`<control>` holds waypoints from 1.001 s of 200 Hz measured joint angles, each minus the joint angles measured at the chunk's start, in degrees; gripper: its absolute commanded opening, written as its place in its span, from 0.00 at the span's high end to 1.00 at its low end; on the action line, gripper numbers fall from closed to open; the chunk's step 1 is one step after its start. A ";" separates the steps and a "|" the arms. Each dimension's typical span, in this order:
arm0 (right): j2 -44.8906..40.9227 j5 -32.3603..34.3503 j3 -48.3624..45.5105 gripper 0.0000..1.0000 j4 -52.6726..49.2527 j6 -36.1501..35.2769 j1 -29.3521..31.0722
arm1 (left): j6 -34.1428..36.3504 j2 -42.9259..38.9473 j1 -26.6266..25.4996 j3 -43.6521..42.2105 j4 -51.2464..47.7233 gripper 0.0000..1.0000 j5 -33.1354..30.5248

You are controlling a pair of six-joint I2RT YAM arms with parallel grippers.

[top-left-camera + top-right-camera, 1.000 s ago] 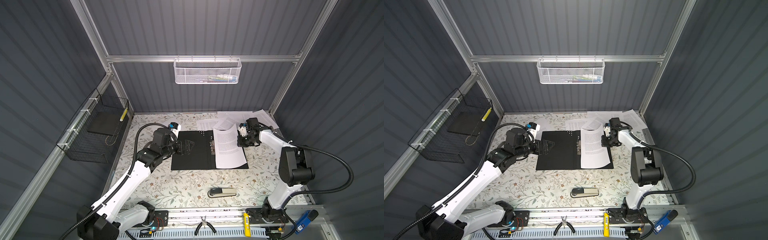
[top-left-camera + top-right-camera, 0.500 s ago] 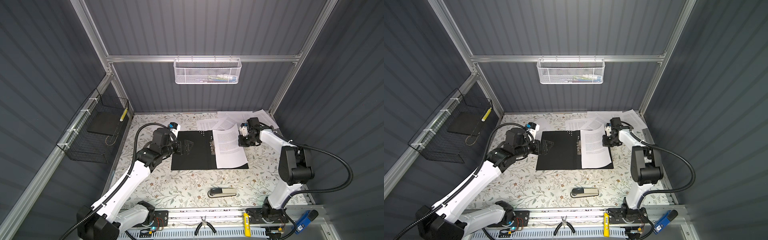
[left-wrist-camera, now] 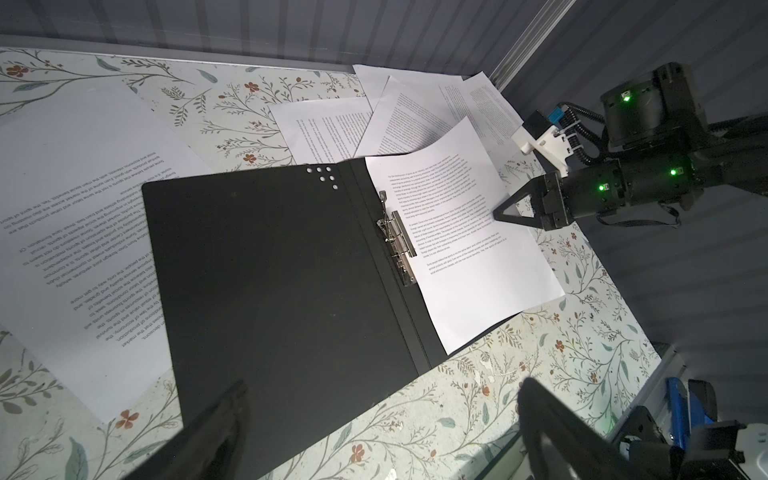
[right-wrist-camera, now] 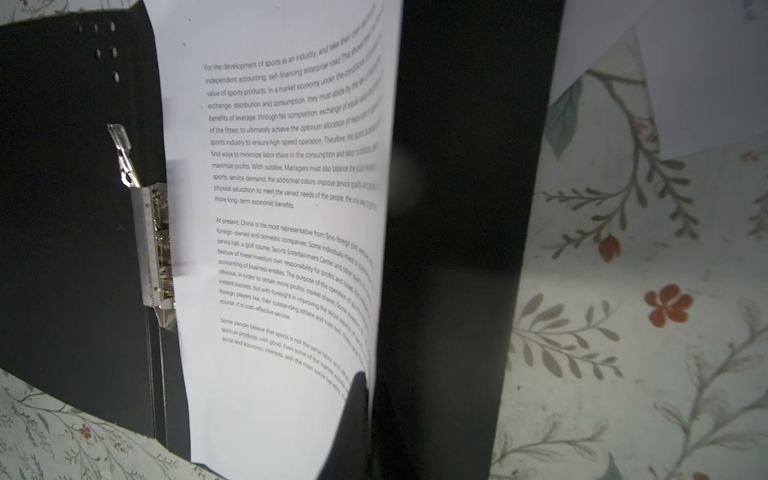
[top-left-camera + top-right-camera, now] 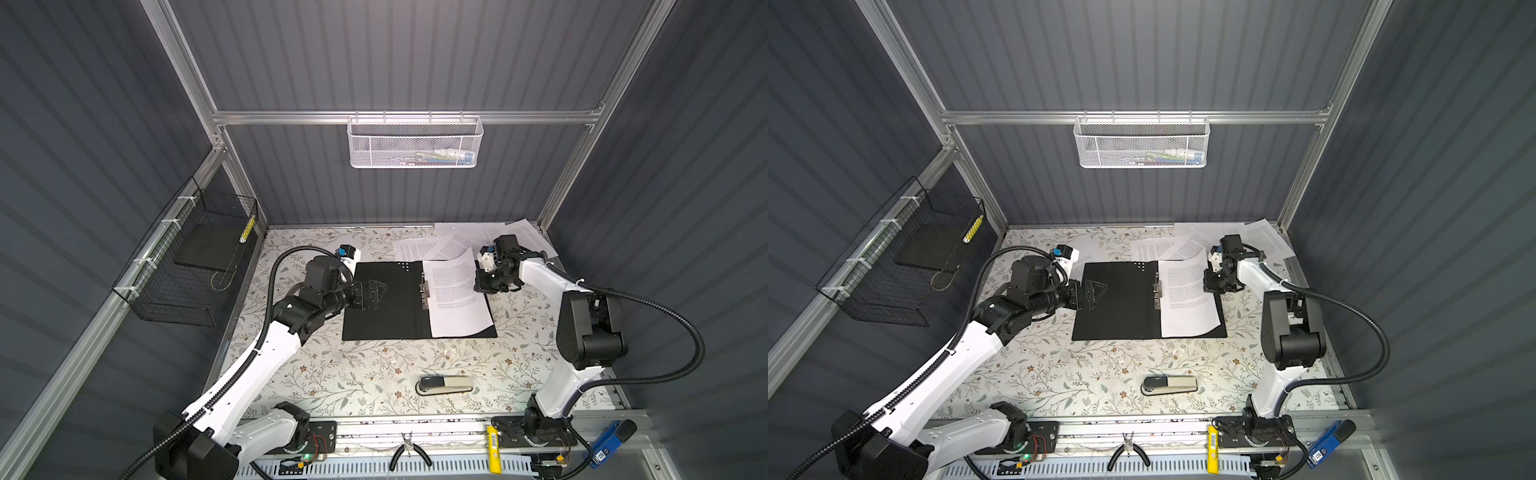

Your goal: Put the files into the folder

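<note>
Table (image 5: 374, 365), floral-patterned, carries thin black open folder (image 5: 386, 299) mid-frame. White printed paper sheet (image 5: 455, 299), arched a second ago, still arched now on folder's right half: almost filed; right pincer (image 5: 478, 288) clamps its edge, left pincer (image 5: 379, 293) gapes.

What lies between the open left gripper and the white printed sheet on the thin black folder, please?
The folder's bare black leaf and silver metal clip, in both top views.

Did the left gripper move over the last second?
No. The left gripper sits where it was, open, over the folder's left cover, just inside its left edge.
</note>
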 measured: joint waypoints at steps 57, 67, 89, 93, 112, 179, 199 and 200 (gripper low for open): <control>0.11 -1.01 0.00 1.00 0.28 0.57 0.22 | 0.00 0.00 0.02 0.00 0.00 0.00 0.00; 0.13 -1.22 0.00 1.00 0.28 0.76 0.22 | 0.00 0.02 0.00 0.00 0.00 0.00 0.00; 0.20 -1.57 0.00 1.00 0.28 1.18 0.22 | 0.00 0.02 0.02 0.00 0.00 0.00 0.02; 0.20 -1.57 0.00 1.00 0.28 1.22 0.22 | 0.02 0.02 0.02 0.00 0.00 0.00 0.00; 0.28 -1.64 0.00 1.00 0.31 1.57 0.33 | 0.00 0.02 0.02 0.00 0.00 0.00 0.02; 0.94 -2.86 0.00 1.00 0.37 1.84 0.55 | 0.02 0.07 0.02 0.00 0.00 0.00 0.22; 0.94 -3.43 0.00 1.00 0.39 1.84 0.59 | 0.00 0.07 0.02 0.00 0.00 0.00 0.24; 0.94 -3.43 0.00 1.00 0.39 1.84 0.59 | 0.00 0.07 0.02 0.00 0.00 0.00 0.24</control>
